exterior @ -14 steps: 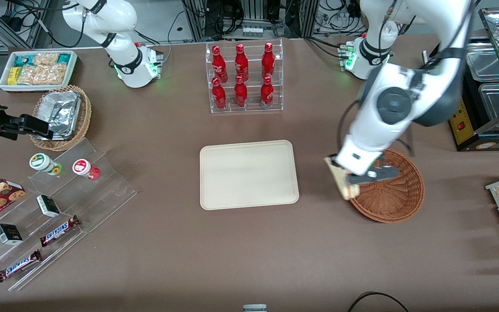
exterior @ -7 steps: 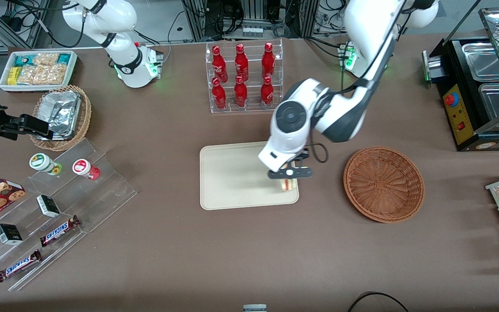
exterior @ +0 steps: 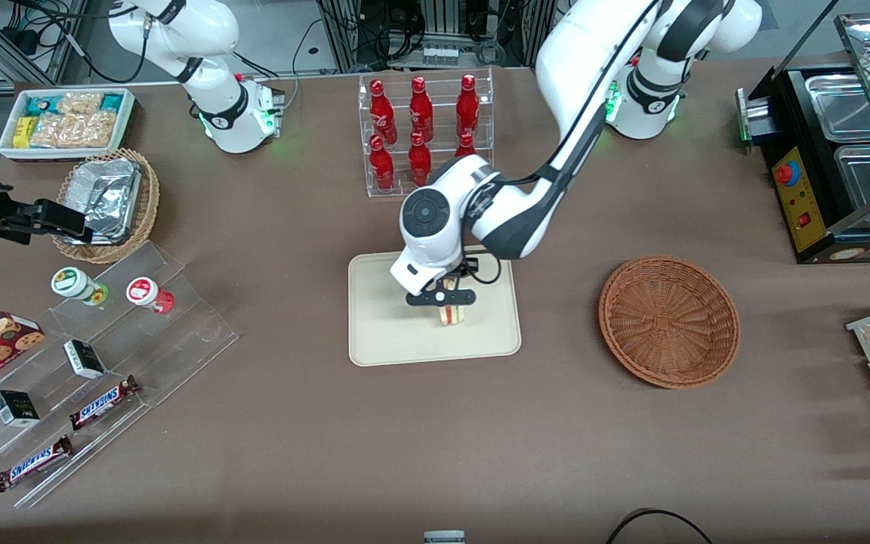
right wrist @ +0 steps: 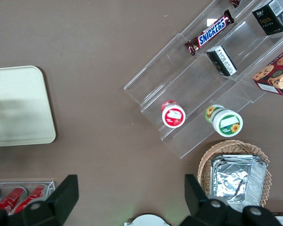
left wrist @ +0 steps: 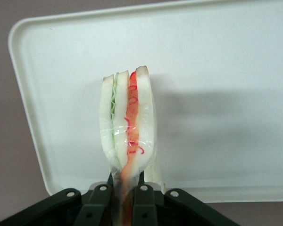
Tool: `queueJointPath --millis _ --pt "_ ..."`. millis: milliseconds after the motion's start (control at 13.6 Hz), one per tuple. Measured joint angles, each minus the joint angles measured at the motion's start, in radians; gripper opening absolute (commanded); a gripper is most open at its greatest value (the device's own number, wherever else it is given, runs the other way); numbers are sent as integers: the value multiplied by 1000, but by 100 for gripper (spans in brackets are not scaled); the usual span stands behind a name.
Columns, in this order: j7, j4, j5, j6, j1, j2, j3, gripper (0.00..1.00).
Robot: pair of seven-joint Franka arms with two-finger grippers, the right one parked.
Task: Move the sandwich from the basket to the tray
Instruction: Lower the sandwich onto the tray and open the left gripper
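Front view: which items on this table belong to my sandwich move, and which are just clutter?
In play: triangular pale-bread sandwich with red and green filling, gripped by the end effector above the flat beige rectangular tray; round reddish-brown wicker basket.

Clutter: red bottles in clear rack, tan wicker basket of foil, Snickers bars, white snack bin.

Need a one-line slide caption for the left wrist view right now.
Gripper shut on the sandwich, holding it edge-up over the tray.
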Motion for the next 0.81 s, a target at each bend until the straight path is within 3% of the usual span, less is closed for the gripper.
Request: queueJointPath --millis 441,515,588,662,809 --pt "0 11 0 21 -39 58 1 0" --pt "0 12 0 21 -39 59 1 24" --pt "0 13 0 21 -40 59 1 81" --pt "0 13 0 21 -42 59 1 99" --pt "1 13 1 21 -45 60 1 100"
